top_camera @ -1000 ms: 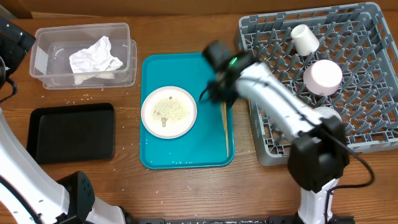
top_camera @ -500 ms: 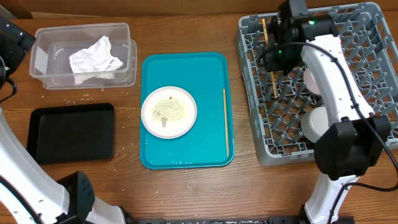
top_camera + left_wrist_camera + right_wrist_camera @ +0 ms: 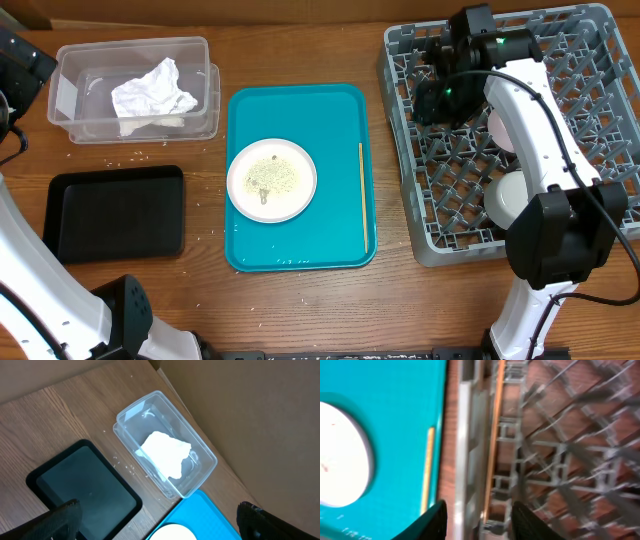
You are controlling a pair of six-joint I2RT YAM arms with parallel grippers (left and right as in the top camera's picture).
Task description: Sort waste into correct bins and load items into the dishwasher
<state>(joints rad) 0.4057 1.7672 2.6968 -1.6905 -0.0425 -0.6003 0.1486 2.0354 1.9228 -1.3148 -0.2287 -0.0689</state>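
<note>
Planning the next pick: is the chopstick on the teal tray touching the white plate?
Apart. The overhead view shows a clear strip of bare teal tray between the chopstick and the white plate.

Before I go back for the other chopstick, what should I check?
1. Right gripper open: ok.
2. First chopstick settled in rack: cannot tell, the view is blurred.
3. Second chopstick lying free on teal tray: ok.
4. Plate clear of scraps: not ok.
5. Napkin in tub: ok.
</note>
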